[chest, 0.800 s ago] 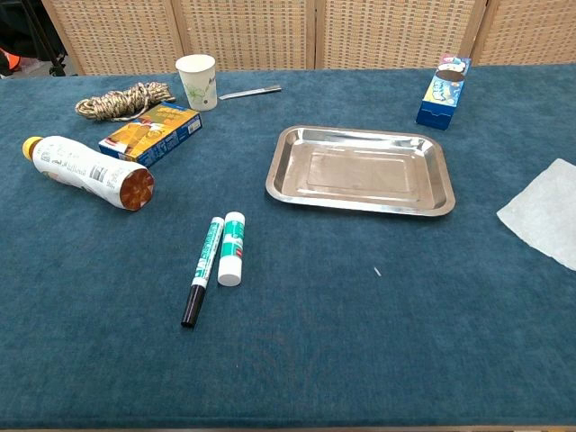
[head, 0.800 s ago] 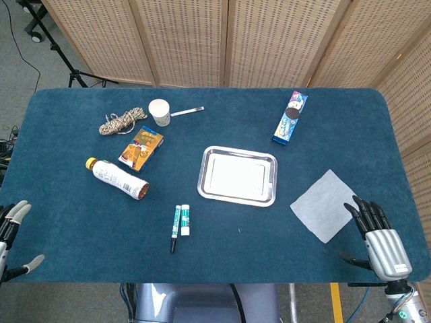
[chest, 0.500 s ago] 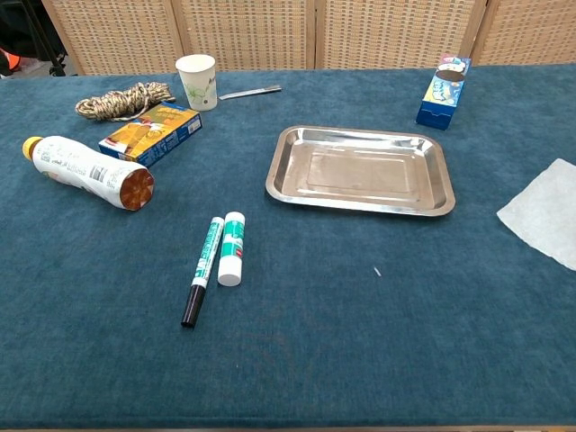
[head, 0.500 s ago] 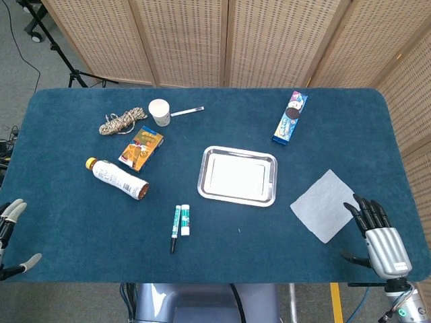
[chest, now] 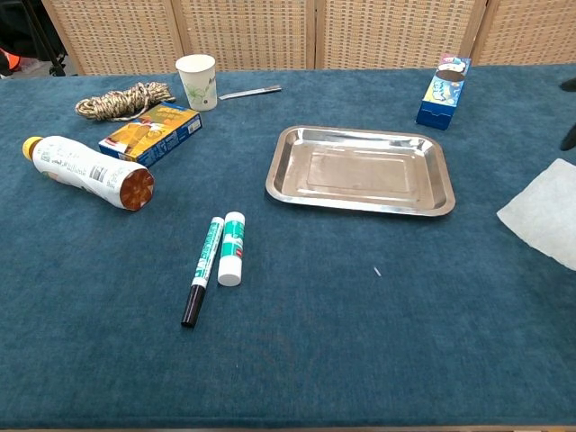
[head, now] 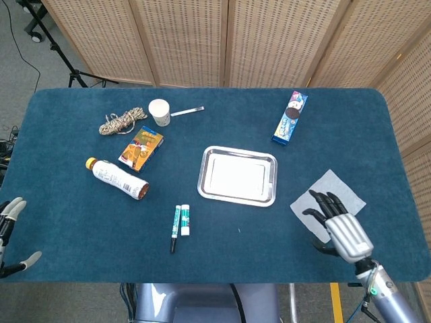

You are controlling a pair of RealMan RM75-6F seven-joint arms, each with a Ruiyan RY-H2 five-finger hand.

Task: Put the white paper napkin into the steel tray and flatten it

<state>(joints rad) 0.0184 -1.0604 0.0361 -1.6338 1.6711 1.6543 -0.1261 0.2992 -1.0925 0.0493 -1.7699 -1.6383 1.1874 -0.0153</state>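
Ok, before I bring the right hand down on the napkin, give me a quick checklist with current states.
1. Napkin lies flat on the cloth, right of the tray: ok.
2. Steel tray holds nothing: ok.
3. Right hand is over the napkin's near part, fingers apart, holding nothing: ok.
4. Whether its fingers touch the napkin: cannot tell.
5. Path from napkin to tray has nothing in it: ok.
6. Left hand is at the table's left edge, far from the work: ok.
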